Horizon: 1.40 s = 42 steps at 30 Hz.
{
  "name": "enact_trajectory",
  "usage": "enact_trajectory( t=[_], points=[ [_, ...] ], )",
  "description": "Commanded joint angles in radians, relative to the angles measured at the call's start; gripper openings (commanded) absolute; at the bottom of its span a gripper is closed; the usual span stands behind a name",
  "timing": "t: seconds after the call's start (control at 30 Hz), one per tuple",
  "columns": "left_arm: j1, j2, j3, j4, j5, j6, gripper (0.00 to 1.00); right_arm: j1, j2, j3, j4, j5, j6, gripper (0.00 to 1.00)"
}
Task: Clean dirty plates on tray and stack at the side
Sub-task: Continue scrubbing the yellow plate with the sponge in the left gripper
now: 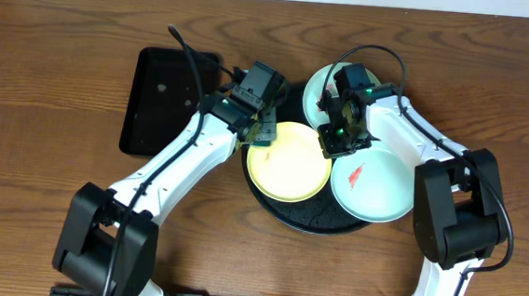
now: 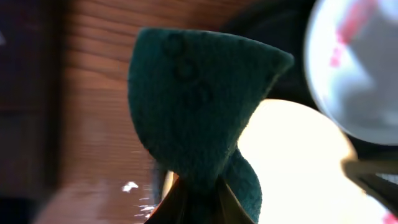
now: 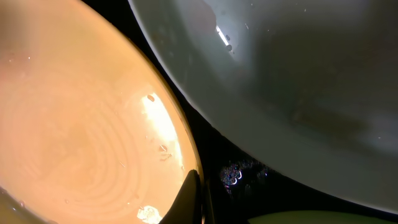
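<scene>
Three of three are on the tray (image 1: 320,219) and none is stacked at its side: the yellow plate (image 1: 288,164) on the tray's left half, the near mint plate (image 1: 378,189) on its right half, and the far mint plate (image 1: 316,84) at its back edge. You can judge the yellow plate close to clean, as only small specks show on it. Both mint plates carry red marks, so most of the wiping and all of the stacking is left to do.

Your left gripper (image 2: 199,202) is pinched closed on the teal cloth (image 2: 193,112), at the yellow plate's back-left rim. Your right gripper (image 1: 338,142) sits low over the tray's middle, where the three plates meet. One of its fingers (image 3: 189,199) lies at the yellow plate's rim. It is shut, but I cannot tell whether it grips. The rectangular tray (image 1: 167,104) lies left of the tray.
</scene>
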<state>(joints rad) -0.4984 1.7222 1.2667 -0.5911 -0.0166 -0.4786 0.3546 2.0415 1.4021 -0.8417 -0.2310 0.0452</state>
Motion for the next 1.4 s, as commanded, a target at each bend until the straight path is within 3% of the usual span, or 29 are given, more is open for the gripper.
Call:
enact_trajectory(
  t=[0.0,0.13,0.47,0.83,1.23,1.37],
  points=[
    [-0.002,0.036,-0.005,0.021,0.211,-0.018,0.08,0.014,0.006,-0.005,-0.002,0.021,0.011,0.01],
    [-0.003,0.088,-0.005,0.021,0.299,-0.054,0.07,0.014,0.006,-0.005,0.0,0.021,0.014,0.01],
    [-0.003,0.24,-0.005,-0.014,0.356,-0.05,0.07,0.014,0.006,-0.005,0.001,0.021,0.021,0.01],
    [-0.002,0.256,-0.004,-0.131,-0.161,-0.047,0.07,0.014,0.006,-0.005,0.0,0.021,0.021,0.01],
    [-0.002,0.114,0.014,-0.127,-0.383,-0.05,0.07,0.014,0.006,-0.005,-0.001,0.021,0.021,0.01],
    [-0.002,0.035,0.014,-0.114,-0.395,-0.05,0.07,0.014,0.006,-0.005,0.0,0.021,0.021,0.01]
  ],
)
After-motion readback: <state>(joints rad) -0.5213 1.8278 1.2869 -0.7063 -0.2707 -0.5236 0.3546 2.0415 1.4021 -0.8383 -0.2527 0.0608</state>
